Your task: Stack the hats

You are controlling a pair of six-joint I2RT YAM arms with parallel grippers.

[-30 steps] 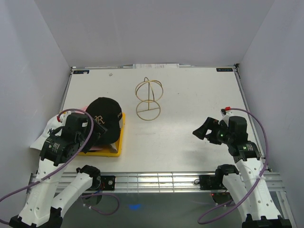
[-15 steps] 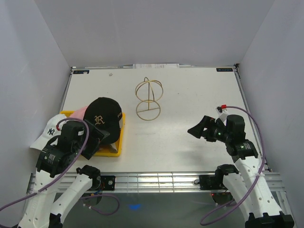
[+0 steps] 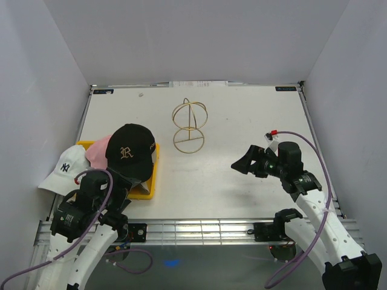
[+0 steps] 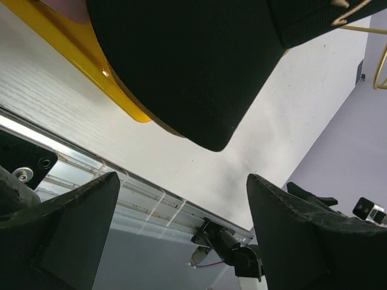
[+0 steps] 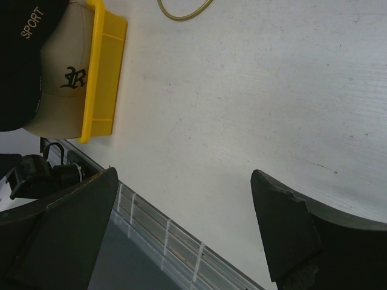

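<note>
1. The black cap (image 3: 130, 151) sits left of centre in the top view, on top of the stack in the tray (image 3: 149, 181). Its long axis runs nearly top to bottom of the frame. The brim points to the lower edge, slightly right, and stops short of the tray's near rim.
2. The tan cap (image 5: 63, 78) lies under the black one inside the tray, seen best in the right wrist view.
3. The pink cap (image 3: 97, 152) shows as a strip at the black cap's left side, touching it. Which way it points cannot be told.
4. The white cap (image 3: 63, 169) lies furthest left, beside the pink one. Its long axis is slanted and its brim points to the lower left.
5. The left gripper (image 4: 181, 181) hangs just below the black brim with its jaws spread wide and nothing between them.
6. The right gripper (image 5: 184, 172) is over bare table (image 3: 242, 121), right of centre and lower right of the stand (image 3: 191, 128). Its jaws are likewise apart and empty.
7. A second ago the left arm covered most of the pink and white caps; it has drawn back toward the bottom edge, baring them. The right gripper has shifted left. The black cap has not moved.
</note>
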